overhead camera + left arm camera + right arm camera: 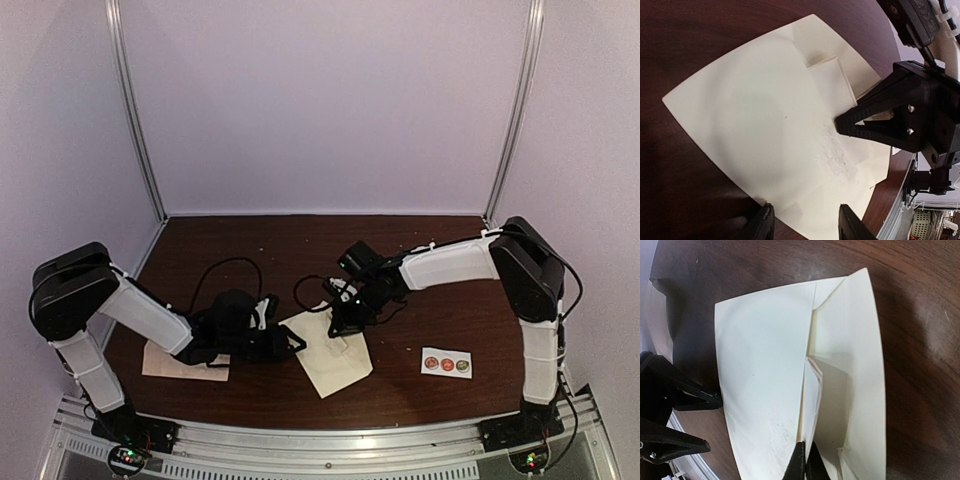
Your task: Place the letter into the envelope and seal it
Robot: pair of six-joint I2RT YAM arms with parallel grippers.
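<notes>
The cream envelope lies flat on the dark table in front of both arms, its flap open. The folded letter is tucked partway into the envelope's mouth, its end sticking out. My right gripper is shut on that letter's near edge; from the left wrist it shows as a black wedge over the envelope. My left gripper is open at the envelope's opposite edge, one finger at the paper's border, the other finger over the paper.
A pinkish creased sheet lies under the left arm at the near left. A small white strip of round stickers sits at the near right. Black cables loop over the table behind the left gripper.
</notes>
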